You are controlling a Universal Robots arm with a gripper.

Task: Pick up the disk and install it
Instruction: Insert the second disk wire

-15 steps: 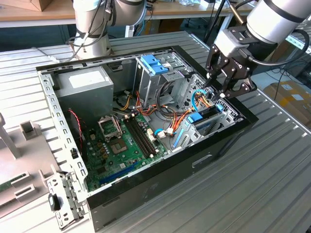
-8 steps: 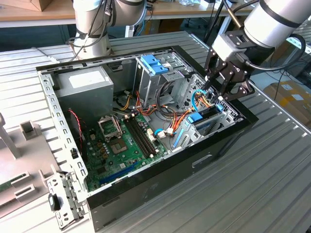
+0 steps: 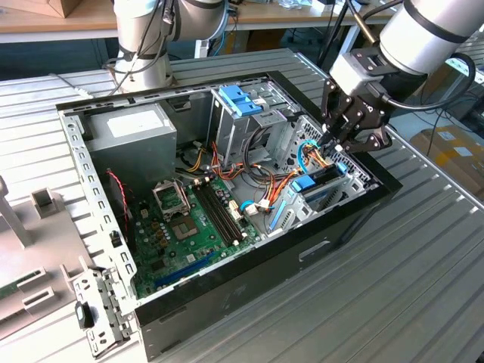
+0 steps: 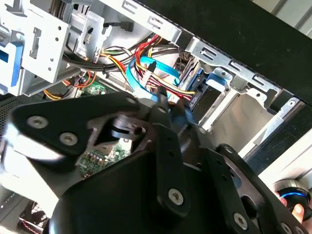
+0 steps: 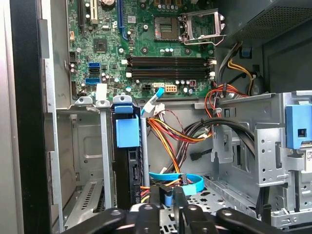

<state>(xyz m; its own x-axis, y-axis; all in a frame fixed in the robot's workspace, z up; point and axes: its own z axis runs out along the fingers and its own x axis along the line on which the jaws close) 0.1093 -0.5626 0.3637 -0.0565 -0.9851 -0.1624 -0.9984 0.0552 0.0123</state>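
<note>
The disk (image 5: pixel 128 168) stands on edge in a slot of the metal bay (image 5: pixel 87 146) at the case's front corner, its blue plastic side piece (image 5: pixel 127 131) facing up. In the exterior view the disk (image 3: pixel 316 184) sits low in that bay, on the exterior view's right. My gripper (image 3: pixel 333 144) hangs just above and behind it, among the wires. Its fingertips (image 5: pixel 156 194) stand close together on the plug of a light-blue flat cable (image 5: pixel 192 181), beside the disk's rear end. In the second wrist view the gripper (image 4: pixel 165 105) reaches down to that same cable (image 4: pixel 161 68).
Orange, red and yellow wires (image 5: pixel 170 134) cross the space beside the bay. The green motherboard (image 3: pixel 189 227), grey power-supply box (image 3: pixel 136 128) and drive cage with a blue latch (image 3: pixel 238 98) fill the open case (image 3: pixel 265 280). Loose brackets (image 3: pixel 98 318) lie on the exterior view's left.
</note>
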